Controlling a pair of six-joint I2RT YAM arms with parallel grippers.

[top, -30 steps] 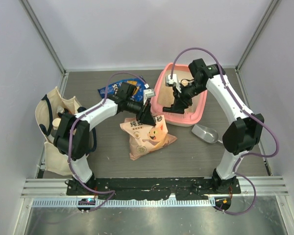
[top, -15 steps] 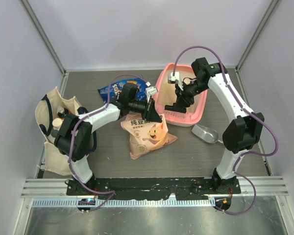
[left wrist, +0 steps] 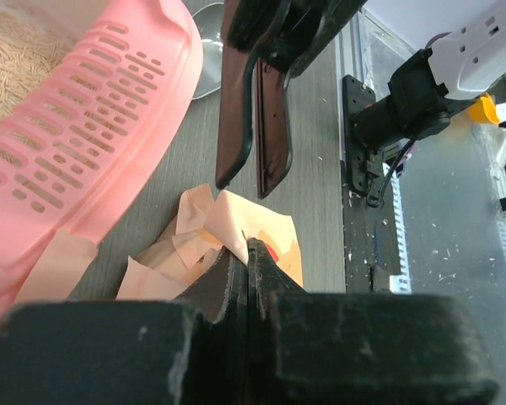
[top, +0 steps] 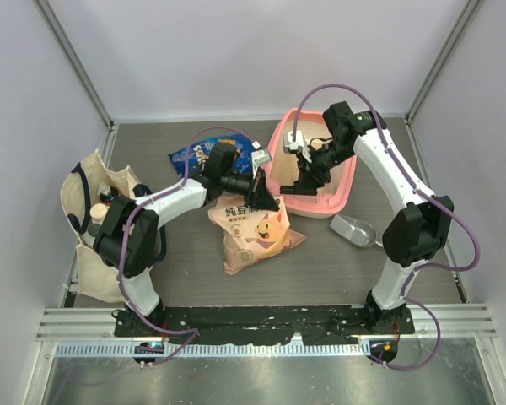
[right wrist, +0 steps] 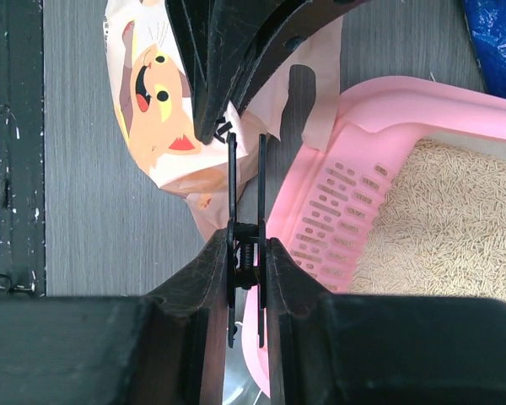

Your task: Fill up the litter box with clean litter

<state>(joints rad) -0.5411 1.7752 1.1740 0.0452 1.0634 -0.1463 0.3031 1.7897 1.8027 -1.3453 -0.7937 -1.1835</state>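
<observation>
The pink litter box [top: 342,198] stands at the back right with pale beige litter [right wrist: 455,211] inside; its slotted ledge [left wrist: 76,126] faces the bag. The pinkish-beige cat-print litter bag [top: 257,232] lies in the middle. My left gripper [top: 268,202] is shut on the bag's crumpled top edge [left wrist: 228,219], as the left wrist view [left wrist: 248,246] shows. My right gripper [top: 292,185] is shut on a black spring clip [right wrist: 244,169], held just above the bag's top beside the box's ledge, close to the left fingers [right wrist: 228,51].
A blue Doritos bag [top: 190,153] lies behind the left arm. A cream tote bag [top: 88,211] stands at the left wall. A metal scoop [top: 354,229] lies on the table right of the litter bag, in front of the box.
My left gripper has shifted right with the bag's top toward the box. My right gripper with the clip is about where it was.
</observation>
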